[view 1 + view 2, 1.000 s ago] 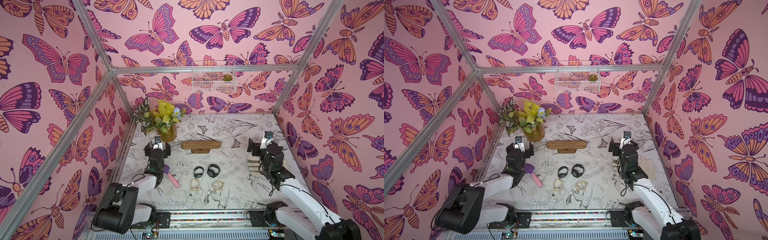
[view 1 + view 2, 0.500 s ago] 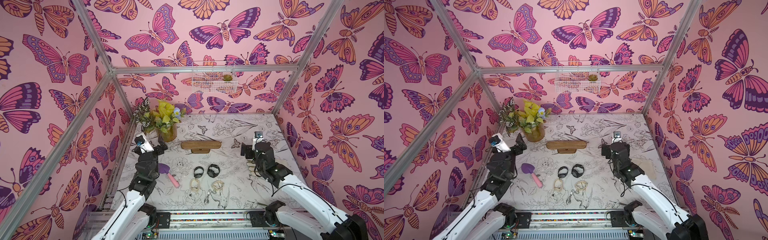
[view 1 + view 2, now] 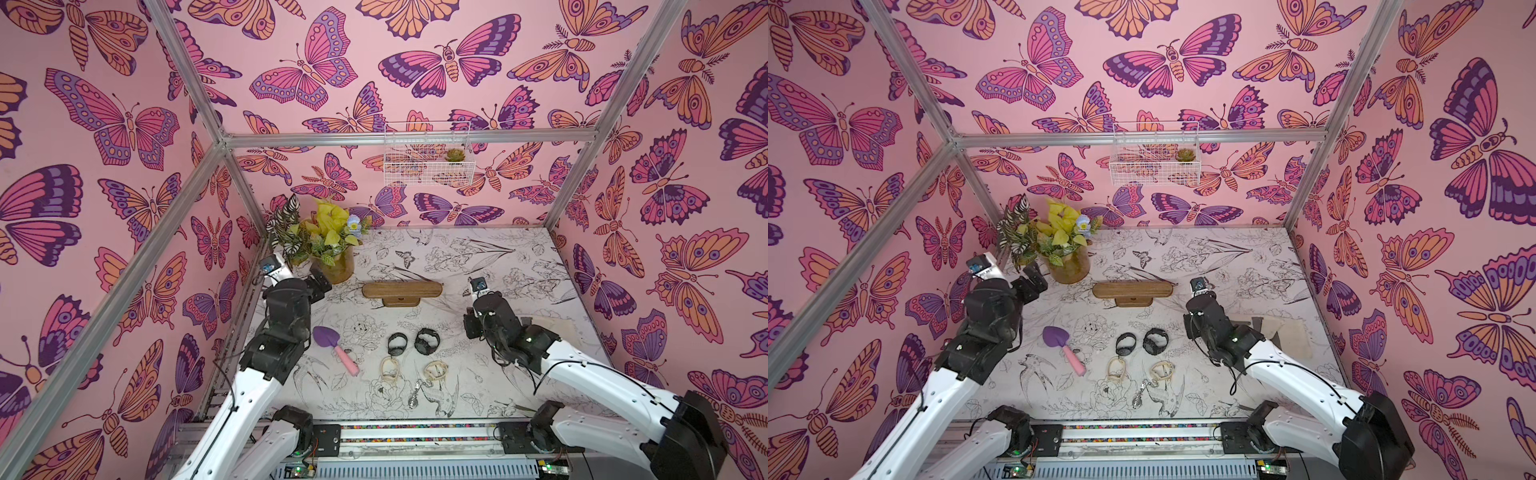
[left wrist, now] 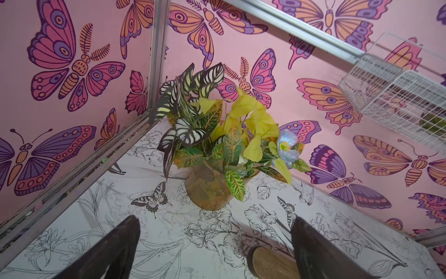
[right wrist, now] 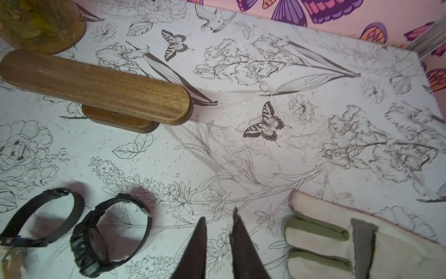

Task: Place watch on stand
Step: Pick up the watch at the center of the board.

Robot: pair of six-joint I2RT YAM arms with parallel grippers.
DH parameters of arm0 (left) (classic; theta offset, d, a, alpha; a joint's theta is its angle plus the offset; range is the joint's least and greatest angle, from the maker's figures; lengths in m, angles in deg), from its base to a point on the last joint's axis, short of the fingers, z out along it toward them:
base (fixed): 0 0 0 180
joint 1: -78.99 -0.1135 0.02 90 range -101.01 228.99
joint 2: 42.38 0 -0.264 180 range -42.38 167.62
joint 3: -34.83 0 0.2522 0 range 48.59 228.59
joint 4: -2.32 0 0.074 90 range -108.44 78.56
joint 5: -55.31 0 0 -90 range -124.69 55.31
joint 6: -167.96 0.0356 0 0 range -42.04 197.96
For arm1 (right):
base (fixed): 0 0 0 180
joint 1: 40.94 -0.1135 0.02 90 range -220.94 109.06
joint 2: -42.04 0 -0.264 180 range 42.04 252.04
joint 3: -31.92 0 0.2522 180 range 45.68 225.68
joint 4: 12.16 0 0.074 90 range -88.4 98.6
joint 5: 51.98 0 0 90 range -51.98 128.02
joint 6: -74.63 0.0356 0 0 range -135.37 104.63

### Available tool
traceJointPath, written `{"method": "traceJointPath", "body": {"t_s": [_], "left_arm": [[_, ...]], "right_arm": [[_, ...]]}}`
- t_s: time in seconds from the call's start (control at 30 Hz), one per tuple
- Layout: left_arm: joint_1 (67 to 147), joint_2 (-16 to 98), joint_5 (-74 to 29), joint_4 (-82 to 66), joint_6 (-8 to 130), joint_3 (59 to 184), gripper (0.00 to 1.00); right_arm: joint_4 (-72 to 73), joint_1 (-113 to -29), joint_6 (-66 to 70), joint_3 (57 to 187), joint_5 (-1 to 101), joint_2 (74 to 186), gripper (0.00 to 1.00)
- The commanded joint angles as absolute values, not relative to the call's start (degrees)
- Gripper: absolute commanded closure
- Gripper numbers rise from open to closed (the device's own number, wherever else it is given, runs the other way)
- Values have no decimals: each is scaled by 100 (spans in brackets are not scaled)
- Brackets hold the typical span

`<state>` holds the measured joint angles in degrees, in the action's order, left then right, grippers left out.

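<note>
Narrowing from wide to a slim gap, the right gripper [image 5: 218, 215] holds nothing. Its arm has swung out from the right edge of the surface [image 3: 498, 257] and now hovers just beside the nearer black watch [image 5: 113, 232], between it and a pale glove [image 5: 337, 241]. The left gripper [image 4: 215, 217] has also lifted; it stands wide and empty, aimed at the plant pot [image 4: 207, 190] in the far left corner. The stand [image 3: 402, 289] sits bare toward the far edge, with the nearer watch and the other black watch [image 3: 397, 344] lying untouched between it and the near edge. Nothing is picked up yet; the right gripper probably has to reopen before it can grasp.
</note>
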<state>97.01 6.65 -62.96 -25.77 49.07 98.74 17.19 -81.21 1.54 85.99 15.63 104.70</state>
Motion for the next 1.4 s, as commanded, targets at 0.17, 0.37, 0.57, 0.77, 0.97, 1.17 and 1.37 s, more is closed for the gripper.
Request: {"method": "traceJointPath", "body": {"t_s": [0.17,0.37,0.57,0.77,0.97,1.17,1.37], "left_arm": [[9700,819,-5750,-3060,4599,9785,0],[9700,853,-4995,-2937,5008,9702,20],[9700,1001,-4147,-3203,5075,9793,33],[9748,1249,-3404,-3522,4772,9648,37],[10086,1438,-3284,-3510,4584,9296,38],[10504,1856,-3358,-3516,4422,9262,36],[10976,2360,-3468,-3500,4302,9334,34]], "right_arm": [[2139,-8174,448,8505,2200,10435,97],[2343,-8180,423,8512,2563,10566,94],[2446,-8174,439,8628,3018,10840,90],[2427,-8179,571,8753,3186,11191,87],[2420,-8179,639,8959,3092,11491,85],[2532,-8176,746,9300,3018,11915,85],[2559,-8171,817,9561,3034,12181,84]]}}
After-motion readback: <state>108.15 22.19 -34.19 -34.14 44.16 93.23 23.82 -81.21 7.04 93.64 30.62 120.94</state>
